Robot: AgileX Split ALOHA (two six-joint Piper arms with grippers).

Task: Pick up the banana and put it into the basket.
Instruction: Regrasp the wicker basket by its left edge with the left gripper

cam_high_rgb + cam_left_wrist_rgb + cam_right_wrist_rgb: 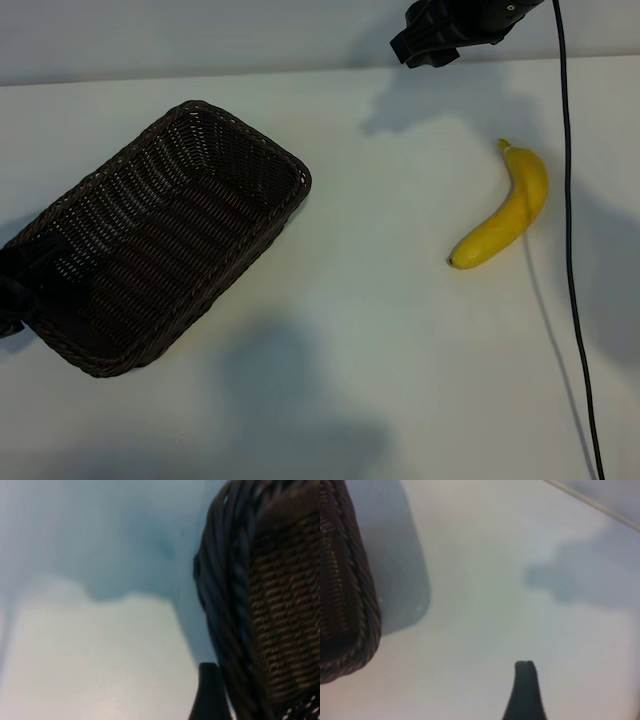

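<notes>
My basket (160, 240) is rough dark woven wicker; the banana (505, 215) smooth, slightly glossy; the counter (380, 330) matt white.

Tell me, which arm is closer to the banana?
Right. The right gripper hangs above the table beyond the banana, apart from it; the left gripper sits across the table at the basket.

no text, label or number can be read anywhere.
</notes>
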